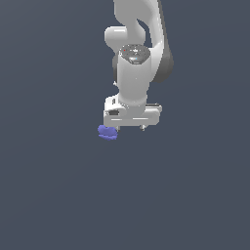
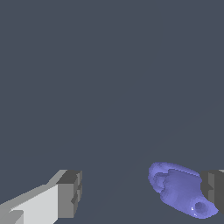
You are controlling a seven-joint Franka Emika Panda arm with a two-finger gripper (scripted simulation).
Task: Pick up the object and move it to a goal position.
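1. The white arm (image 1: 134, 58) hangs down over a plain dark grey-blue floor (image 1: 53, 195), and its gripper (image 1: 129, 128) points at that floor.
2. The blob (image 1: 107, 133), small, blue-violet and lumpy, lies on the floor just below the gripper, at its corner on the exterior view's left.
3. In the wrist view the gripper (image 2: 142, 194) is spread wide, with a broad stretch of bare floor between its two dark fingertips (image 2: 70, 192).
4. The blob (image 2: 181, 190) lies outside that gap, beside one fingertip and well apart from the other.
5. The gripper grasps nothing: only one fingertip is at the blob, and whether it truly touches cannot be told.
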